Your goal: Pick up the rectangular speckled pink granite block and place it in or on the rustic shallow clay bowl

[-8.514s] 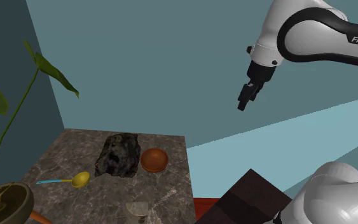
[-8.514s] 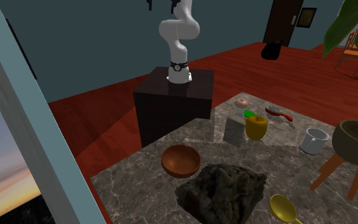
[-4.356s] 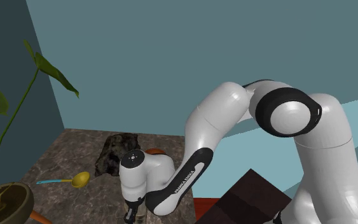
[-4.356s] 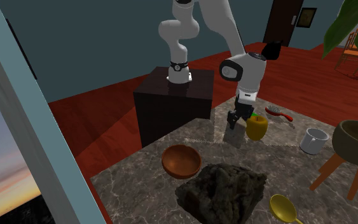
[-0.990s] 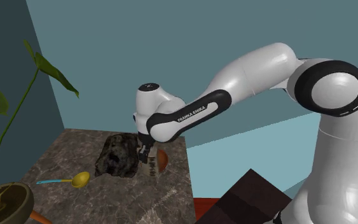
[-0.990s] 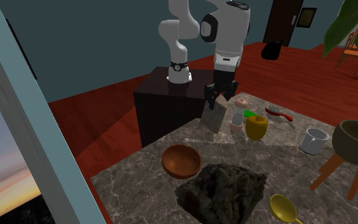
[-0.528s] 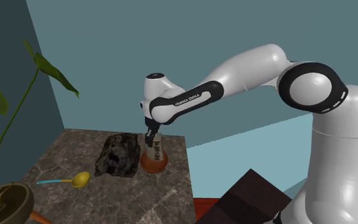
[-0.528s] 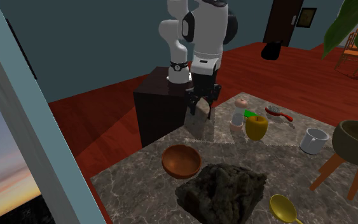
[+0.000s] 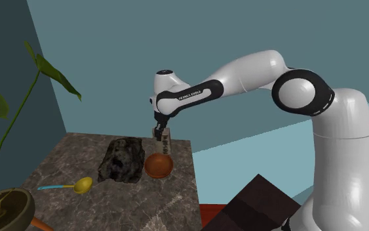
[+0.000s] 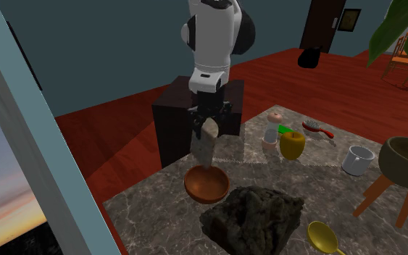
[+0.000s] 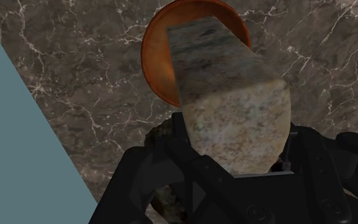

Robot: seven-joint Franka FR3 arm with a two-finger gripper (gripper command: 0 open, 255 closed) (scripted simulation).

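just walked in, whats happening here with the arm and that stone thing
The white arm has its black pincer shut on a speckled stone block, which it holds upright over the reddish-brown bowl on the marbled table. The block is not yet released into the bowl. A dark rock sits beside the bowl.

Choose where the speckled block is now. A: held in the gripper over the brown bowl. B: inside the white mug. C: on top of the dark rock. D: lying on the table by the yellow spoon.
A: the gripper clasps the block above the bowl.
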